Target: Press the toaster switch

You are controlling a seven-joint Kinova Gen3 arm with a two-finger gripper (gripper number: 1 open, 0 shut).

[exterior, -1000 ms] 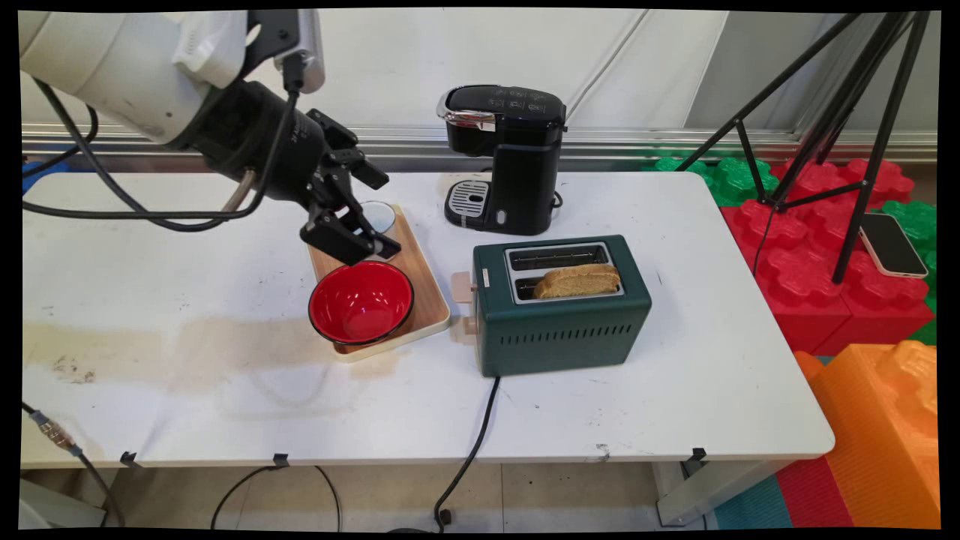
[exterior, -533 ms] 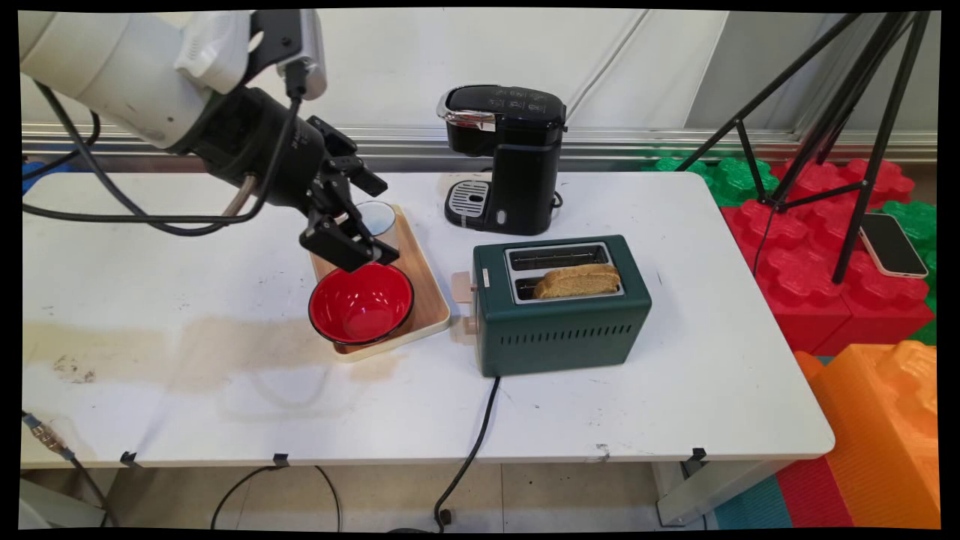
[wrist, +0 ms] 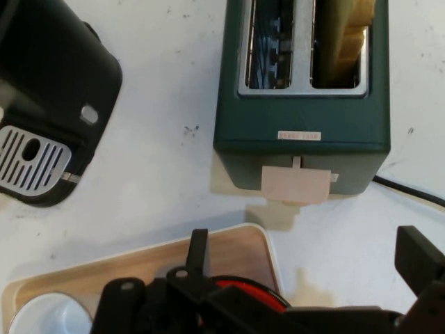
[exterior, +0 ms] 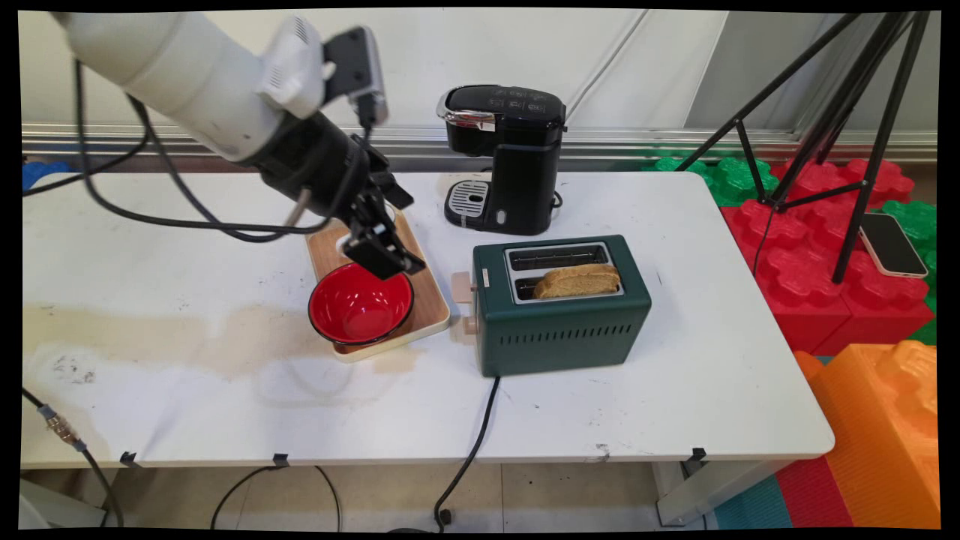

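My gripper [exterior: 396, 234] hangs open over the wooden tray [exterior: 431, 304], just above the far rim of the red bowl [exterior: 360, 307], and holds nothing. In the hand view the gripper [wrist: 306, 252] has its fingers [wrist: 198, 247] spread wide, with the tray's corner [wrist: 236, 254] and a sliver of the red bowl [wrist: 254, 298] below. A pale cup [wrist: 42, 316] stands on the tray's other end; the arm hides most of it in the main view. The green toaster [exterior: 562, 307] with a bread slice [exterior: 579, 280] in its near slot stands right of the tray.
A black coffee maker [exterior: 506, 161] stands behind the toaster; its drip grille [wrist: 31, 160] shows in the hand view. The toaster's lever [wrist: 295, 184] faces the tray, and its cord [exterior: 472, 442] runs over the table's front edge. Foam blocks [exterior: 817, 247] and a tripod [exterior: 840, 112] are right of the table.
The arm has come down a little and shifted slightly to the right, keeping the open gripper over the bowl's far rim. The cup is now mostly covered by the arm.
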